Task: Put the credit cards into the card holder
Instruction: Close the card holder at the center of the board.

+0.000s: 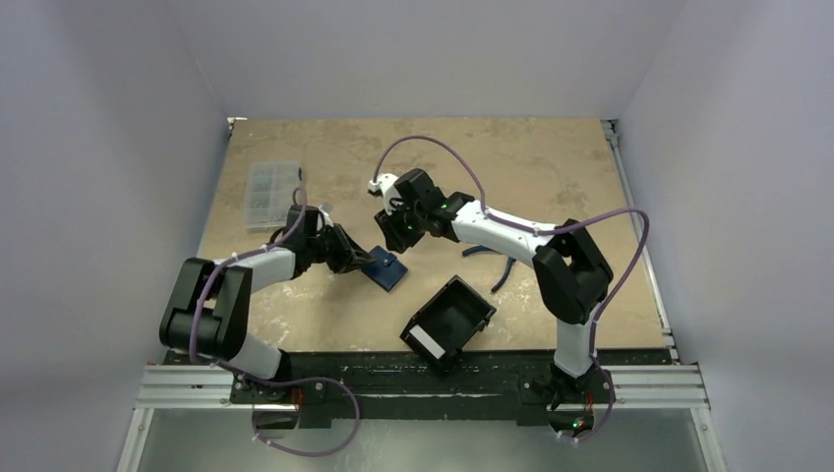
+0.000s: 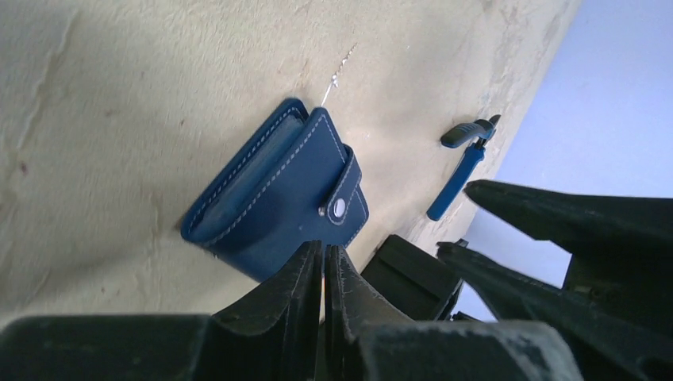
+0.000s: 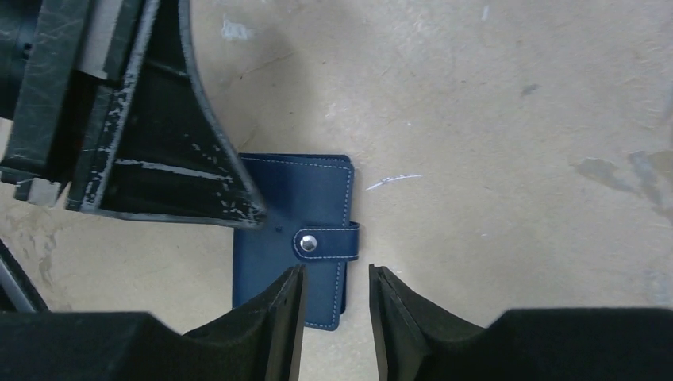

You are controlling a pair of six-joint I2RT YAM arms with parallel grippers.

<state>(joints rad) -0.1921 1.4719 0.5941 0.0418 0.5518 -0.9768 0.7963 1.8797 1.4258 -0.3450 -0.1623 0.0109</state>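
Where card holder point(image 1: 387, 266) lies, tabletop point(image 1: 551, 157) beige, walls point(image 1: 108, 147) pale.

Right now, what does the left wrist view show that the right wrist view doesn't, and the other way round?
Left wrist only: a blue-handled tool lying on the table, and a corner of the black tray. Right wrist only: nothing more. Both: the right gripper with its fingers apart above the strap end, and the card holder, snapped shut and flat on the table, with the left gripper at its edge.
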